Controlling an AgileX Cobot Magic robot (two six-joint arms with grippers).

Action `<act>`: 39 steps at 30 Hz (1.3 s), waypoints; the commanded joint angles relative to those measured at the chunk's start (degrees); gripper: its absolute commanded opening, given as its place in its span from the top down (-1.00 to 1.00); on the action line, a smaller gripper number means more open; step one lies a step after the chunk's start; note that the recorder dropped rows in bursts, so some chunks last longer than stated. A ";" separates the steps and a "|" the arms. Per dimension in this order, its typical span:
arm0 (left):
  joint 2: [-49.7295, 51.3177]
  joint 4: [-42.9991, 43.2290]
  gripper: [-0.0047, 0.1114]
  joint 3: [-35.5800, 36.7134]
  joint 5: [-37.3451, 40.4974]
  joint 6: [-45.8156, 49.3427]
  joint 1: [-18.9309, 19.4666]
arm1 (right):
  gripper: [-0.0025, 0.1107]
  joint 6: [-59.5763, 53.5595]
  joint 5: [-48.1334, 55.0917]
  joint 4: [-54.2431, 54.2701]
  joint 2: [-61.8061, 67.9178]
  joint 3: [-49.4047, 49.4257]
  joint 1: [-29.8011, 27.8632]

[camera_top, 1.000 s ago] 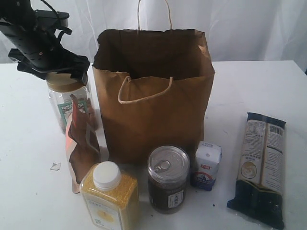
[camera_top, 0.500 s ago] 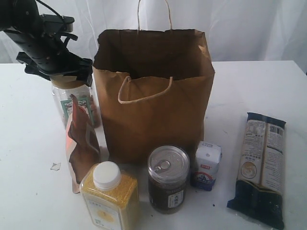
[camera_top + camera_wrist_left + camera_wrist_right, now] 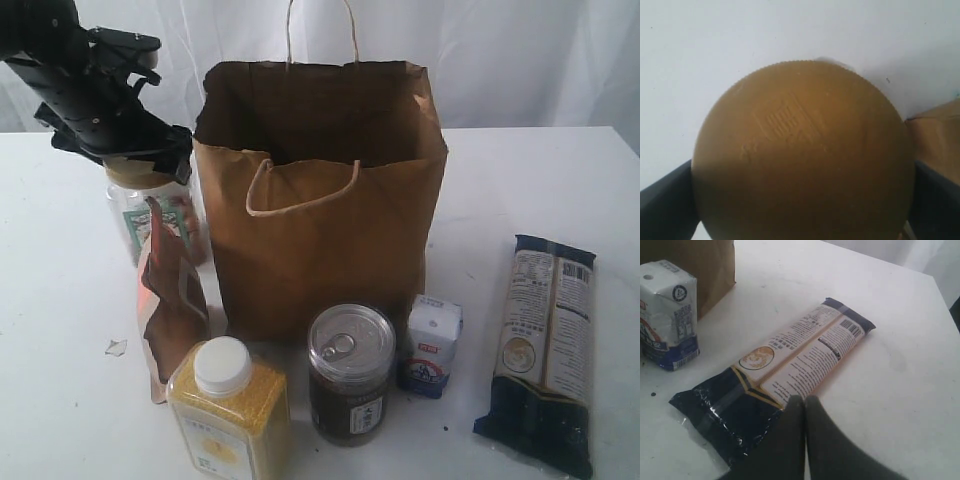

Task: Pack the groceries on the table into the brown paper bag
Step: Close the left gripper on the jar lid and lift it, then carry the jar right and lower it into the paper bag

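The clear jar (image 3: 150, 215) with its round, ridge-edged gold lid (image 3: 805, 150) stands on the white table (image 3: 520, 180), just left of the upright kraft bag (image 3: 320, 240). My left gripper (image 3: 125, 155) points down over it, dark fingers (image 3: 662, 200) spread wide either side of the lid; I can't tell whether they touch. My right gripper (image 3: 804, 400) hangs over the flat, glossy noodle packet (image 3: 790, 365), fingers pressed together and empty.

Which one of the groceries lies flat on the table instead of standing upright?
The long dark noodle packet, right of the brown paper bag. The jar, pouch, bottle, can and carton all stand.
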 commanded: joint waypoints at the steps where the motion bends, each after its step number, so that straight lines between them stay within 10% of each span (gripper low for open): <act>1: -5.12 4.88 0.92 0.20 4.19 0.57 0.13 | 0.96 -0.20 -0.30 -0.10 -0.29 0.27 0.12; 19: -36.43 -5.24 0.92 -3.07 14.47 6.26 0.26 | 0.96 -0.20 -0.30 -0.10 -0.29 0.27 0.12; 34: -31.15 -30.98 0.92 -14.98 18.84 21.57 0.00 | 0.96 -0.20 -0.30 -0.10 -0.29 0.27 0.12; 39: -26.91 -31.36 0.92 -14.98 11.64 25.07 -5.26 | 0.96 -0.20 -0.30 -0.10 -0.29 0.27 0.12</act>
